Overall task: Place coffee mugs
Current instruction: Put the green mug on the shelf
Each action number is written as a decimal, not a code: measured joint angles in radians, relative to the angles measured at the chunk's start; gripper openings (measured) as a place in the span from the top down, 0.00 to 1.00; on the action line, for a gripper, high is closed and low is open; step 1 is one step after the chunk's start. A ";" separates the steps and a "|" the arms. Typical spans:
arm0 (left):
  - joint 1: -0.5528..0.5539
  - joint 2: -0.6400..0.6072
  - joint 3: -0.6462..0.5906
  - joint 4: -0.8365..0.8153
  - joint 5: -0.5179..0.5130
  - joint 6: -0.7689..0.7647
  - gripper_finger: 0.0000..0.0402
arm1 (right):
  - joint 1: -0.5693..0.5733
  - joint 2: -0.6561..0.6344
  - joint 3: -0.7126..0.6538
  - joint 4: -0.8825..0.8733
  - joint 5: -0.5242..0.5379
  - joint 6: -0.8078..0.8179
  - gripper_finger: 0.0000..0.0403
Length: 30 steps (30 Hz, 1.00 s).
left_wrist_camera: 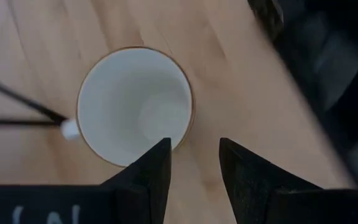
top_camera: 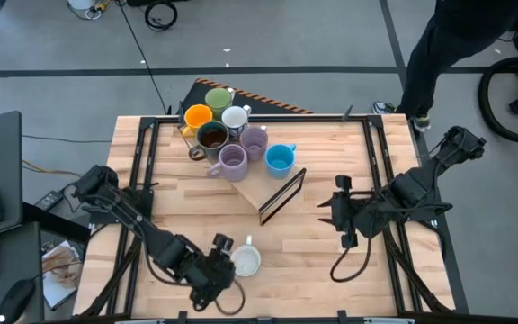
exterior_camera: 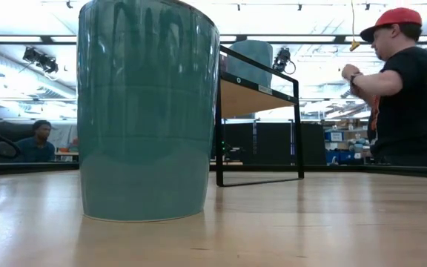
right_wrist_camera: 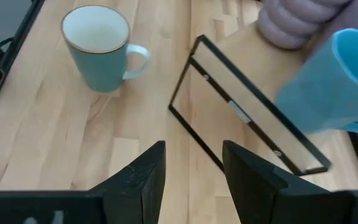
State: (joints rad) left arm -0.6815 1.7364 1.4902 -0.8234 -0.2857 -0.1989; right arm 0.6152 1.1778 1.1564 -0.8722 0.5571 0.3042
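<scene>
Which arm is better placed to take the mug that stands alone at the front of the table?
The left. The left gripper is right beside the lone teal mug, fingers open at its rim. The right gripper waits open, farther away, beyond the small shelf.

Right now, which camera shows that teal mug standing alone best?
The right wrist view: the whole teal mug, handle included. The low view fills with its wall, the left wrist view looks into it, and the high view sees its open top.
</scene>
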 joint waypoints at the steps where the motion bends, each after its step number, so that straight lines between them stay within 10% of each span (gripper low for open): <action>1: -0.008 0.007 0.000 -0.009 -0.014 0.078 0.65 | 0.005 0.000 -0.012 0.014 0.000 0.000 0.59; 11: -0.036 0.115 0.000 -0.072 -0.212 0.606 0.65 | 0.037 0.003 -0.077 0.066 -0.001 0.037 0.59; 30: 0.062 0.164 0.001 -0.170 -0.215 0.902 0.66 | 0.039 0.003 -0.117 0.150 -0.001 0.037 0.59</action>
State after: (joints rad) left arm -0.6193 1.8999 1.4910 -0.9929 -0.5003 0.7027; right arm 0.6544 1.1809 1.0393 -0.7219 0.5560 0.3407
